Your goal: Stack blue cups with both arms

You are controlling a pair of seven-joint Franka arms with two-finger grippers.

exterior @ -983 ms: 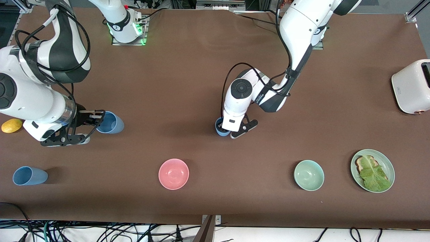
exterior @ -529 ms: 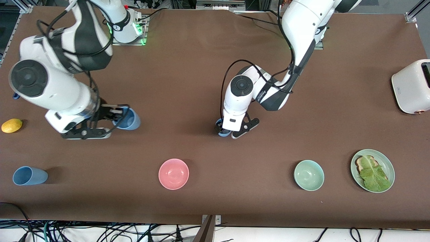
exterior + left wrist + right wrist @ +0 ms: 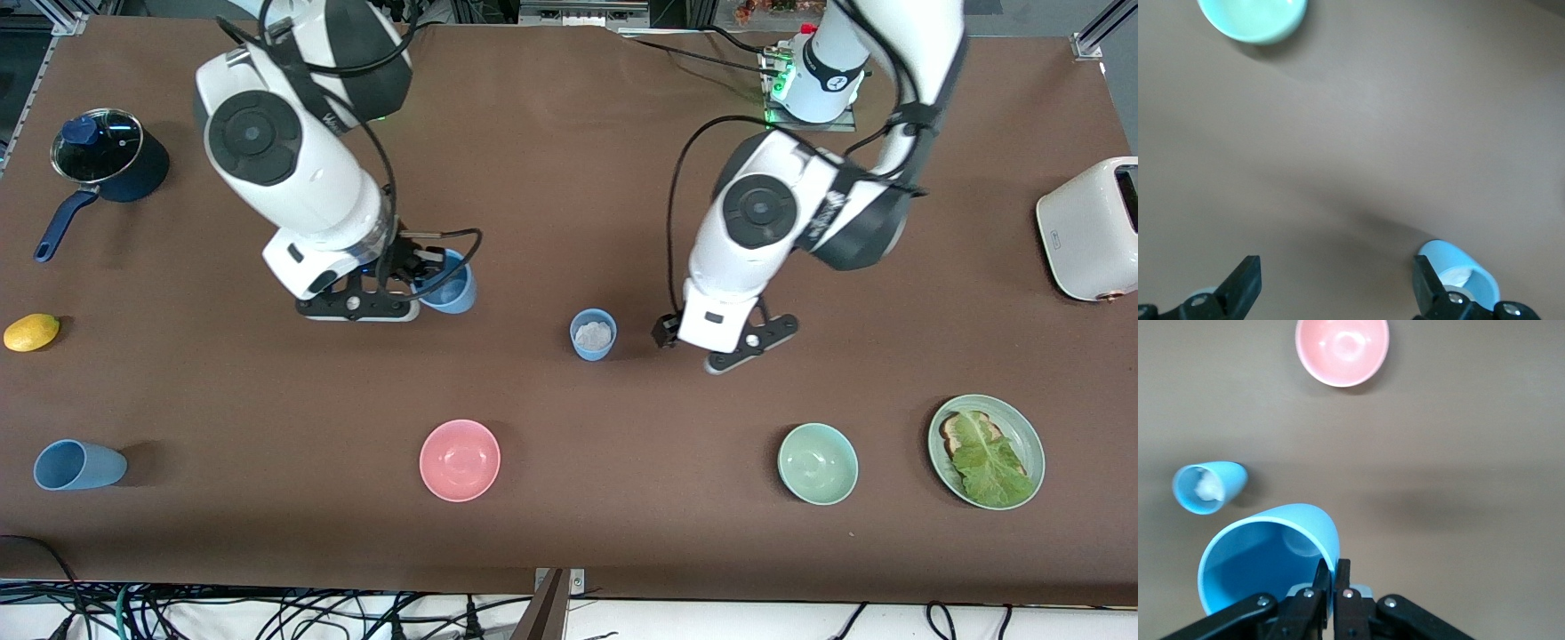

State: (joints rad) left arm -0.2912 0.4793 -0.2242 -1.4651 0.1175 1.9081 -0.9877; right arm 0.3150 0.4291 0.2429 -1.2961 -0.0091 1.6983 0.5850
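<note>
The right tool is pinched tight on the rim of a blue cup, holding it up over the bare bench; in the right wrist view the two fingers meet across the cup wall, one inside and one outside, and the cup's open mouth faces that camera, with its base pointing away. The left tool hangs with its fingers spread wide and nothing between them, over the bench just beside a second blue cup that stands upright and alone near the middle of the bench. That cup has something pale and whitish inside; what it is cannot be made out. In the left wrist view only the fingertips show at the frame edge, and the standing cup is partly hidden by one of them. A third blue cup lies on its side toward the right arm's end of the bench, nearer the front camera, well apart from the other two. A pink bowl and a pale green bowl sit nearer the front camera than the standing cup, and a green plate holding toast under a lettuce leaf sits beside the green bowl. A white toaster is cut off at the left arm's end. A lemon and a dark blue lidded pot sit at the right arm's end.
</note>
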